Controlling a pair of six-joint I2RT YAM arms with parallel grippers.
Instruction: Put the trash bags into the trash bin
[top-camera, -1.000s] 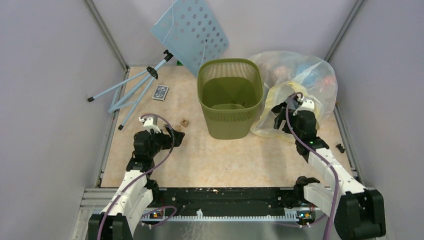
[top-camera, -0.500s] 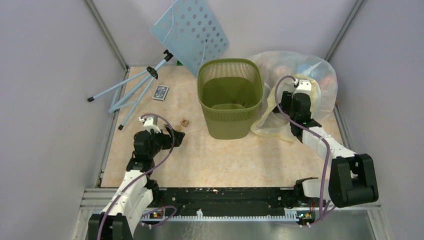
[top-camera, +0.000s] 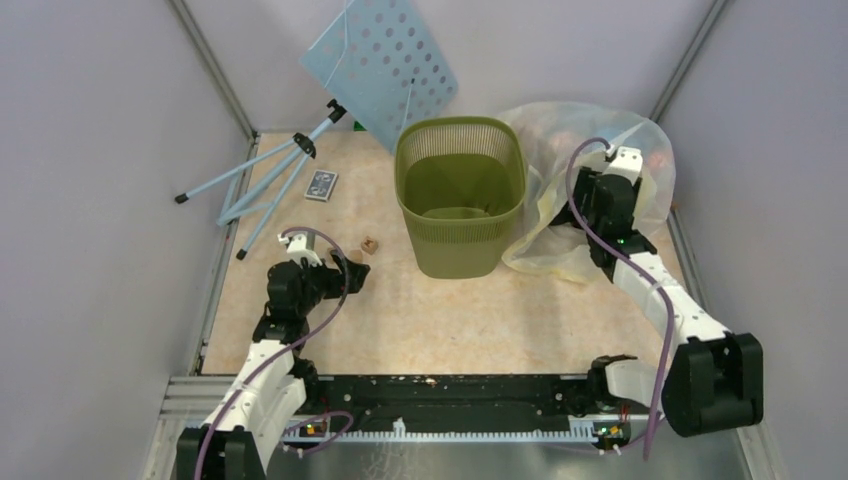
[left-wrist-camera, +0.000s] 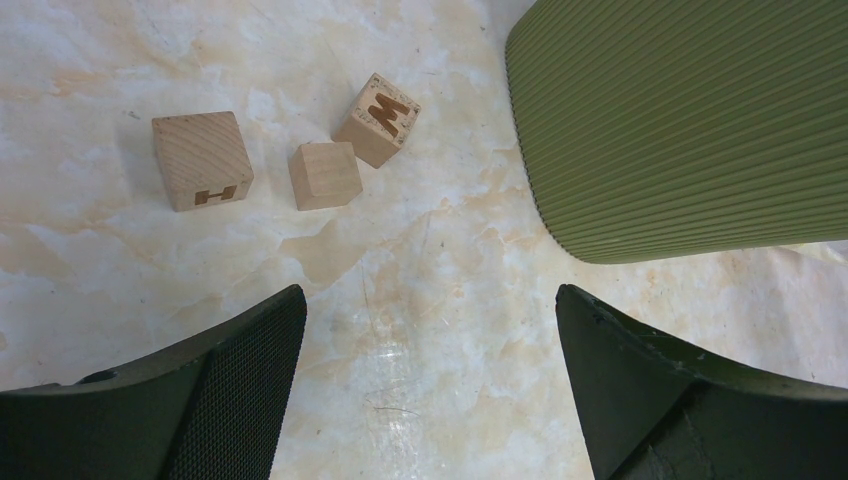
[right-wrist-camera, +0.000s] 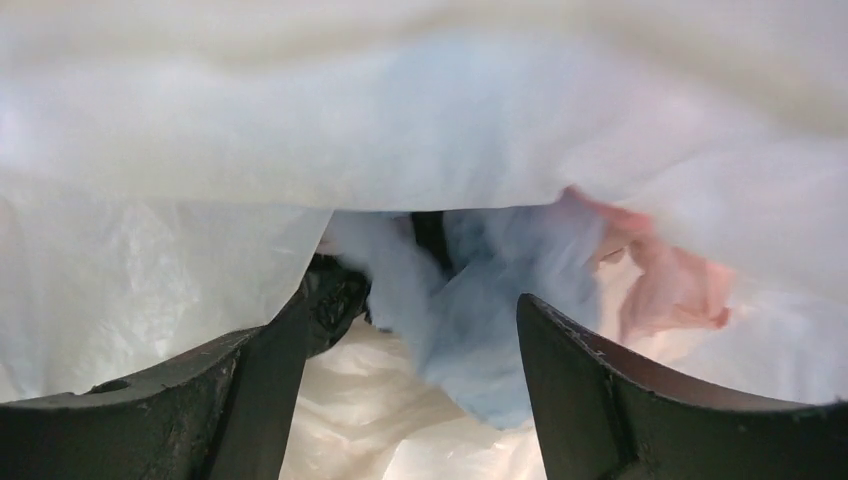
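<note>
The olive-green trash bin stands upright at mid-table; its ribbed wall fills the top right of the left wrist view. I see no loose pale blue-grey trash bag in the top view. My right gripper is pressed into the big clear-yellowish bag to the right of the bin. In the right wrist view it is open, with a pale blue crumpled mass between the jaws, under white film. I cannot tell whether that mass is the trash bag. My left gripper is open and empty, low over the table, left of the bin.
Three small wooden blocks lie ahead of the left gripper, seen as a speck in the top view. A light-blue perforated panel on a folding stand and a small card sit at the back left.
My right arm has swung back and to the right, pushing its gripper deeper into the big clear bag. The left arm and the bin have not moved.
</note>
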